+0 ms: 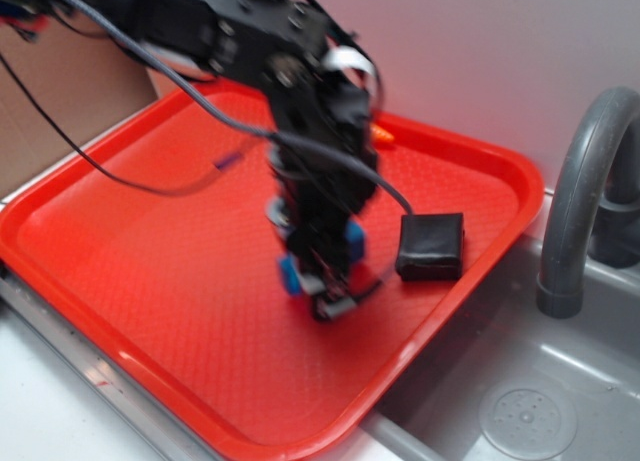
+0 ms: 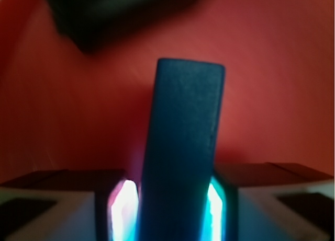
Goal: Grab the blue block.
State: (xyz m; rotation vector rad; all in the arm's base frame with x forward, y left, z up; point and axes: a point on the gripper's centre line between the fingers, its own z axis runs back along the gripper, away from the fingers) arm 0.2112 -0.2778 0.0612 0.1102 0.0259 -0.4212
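Already the gripper (image 2: 175,209) was clamped on the blue block (image 2: 183,141), whose long axis ran straight out between the fingers (image 2: 121,209)

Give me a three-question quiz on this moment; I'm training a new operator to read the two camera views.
1. True or false: the blue block sits between the fingers of the gripper.
2. What does the black block rest on?
A. the sink
B. the red tray
C. the faucet
3. Fill in: at the right edge of the exterior view, a grey ____ arches over the sink.

Key
1. True; the wrist view shows a finger close on each side of it.
2. B
3. faucet
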